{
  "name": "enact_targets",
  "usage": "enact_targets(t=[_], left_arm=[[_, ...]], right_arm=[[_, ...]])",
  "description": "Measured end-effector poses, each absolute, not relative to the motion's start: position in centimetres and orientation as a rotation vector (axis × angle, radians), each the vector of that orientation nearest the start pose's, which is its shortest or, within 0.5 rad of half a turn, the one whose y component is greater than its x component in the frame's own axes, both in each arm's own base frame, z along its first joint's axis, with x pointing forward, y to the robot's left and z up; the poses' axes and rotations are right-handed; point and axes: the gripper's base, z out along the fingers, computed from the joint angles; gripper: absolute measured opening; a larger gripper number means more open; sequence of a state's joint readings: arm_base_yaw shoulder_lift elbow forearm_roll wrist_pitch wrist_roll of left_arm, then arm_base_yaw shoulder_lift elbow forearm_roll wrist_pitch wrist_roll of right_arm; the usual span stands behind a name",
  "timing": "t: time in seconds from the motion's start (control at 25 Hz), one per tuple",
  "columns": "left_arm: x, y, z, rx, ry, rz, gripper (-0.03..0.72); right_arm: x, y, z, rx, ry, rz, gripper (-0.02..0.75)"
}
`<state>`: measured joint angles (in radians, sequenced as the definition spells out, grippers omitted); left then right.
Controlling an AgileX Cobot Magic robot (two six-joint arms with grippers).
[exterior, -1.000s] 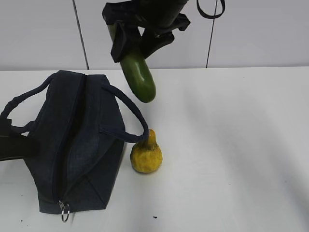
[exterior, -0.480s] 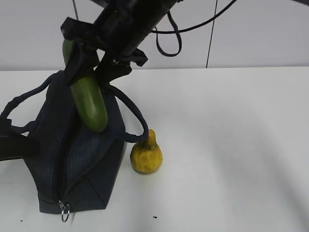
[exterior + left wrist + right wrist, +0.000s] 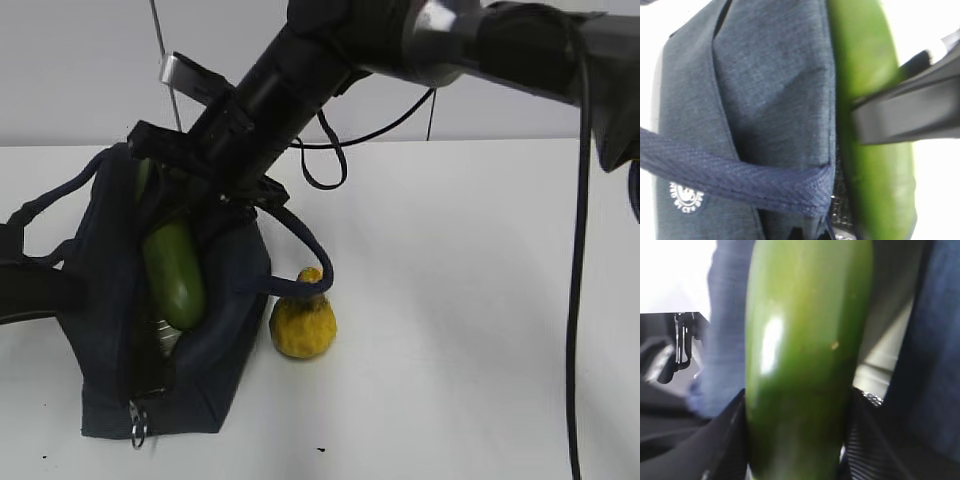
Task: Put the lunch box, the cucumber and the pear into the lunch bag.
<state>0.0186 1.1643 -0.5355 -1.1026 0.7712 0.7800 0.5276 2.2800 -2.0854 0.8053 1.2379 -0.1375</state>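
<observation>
Your right gripper (image 3: 170,205) is clamped on the cucumber (image 3: 173,275): stiff, slick, so keep holding mid-length. The left gripper is closed at the bag's (image 3: 105,300) nine o'clock edge.

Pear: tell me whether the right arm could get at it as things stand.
Probably not yet: the right gripper holds the cucumber in the lunch bag. The pear is bare, though the bag handle overhangs it.

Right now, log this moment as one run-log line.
right claw: gripping cucumber, lowering into lunch bag | left claw: shut on bag edge | pear: on table beside bag
</observation>
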Motion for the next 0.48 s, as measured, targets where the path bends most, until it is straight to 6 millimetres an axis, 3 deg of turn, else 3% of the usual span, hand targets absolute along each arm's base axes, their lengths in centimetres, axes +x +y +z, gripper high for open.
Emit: enact_targets(t=[0.16,0.48], left_arm=[[19.3,-5.4,23.1,-0.012,2.427,-0.948,-0.014],[19.3,-5.5,23.2,-0.016,2.424,-0.963,-0.014]], right_arm=[[39.8,29.9,22.7,-0.614,2.791,1.135,0.407],[40.2,30.1,22.8,-0.561,2.758,1.164,0.484]])
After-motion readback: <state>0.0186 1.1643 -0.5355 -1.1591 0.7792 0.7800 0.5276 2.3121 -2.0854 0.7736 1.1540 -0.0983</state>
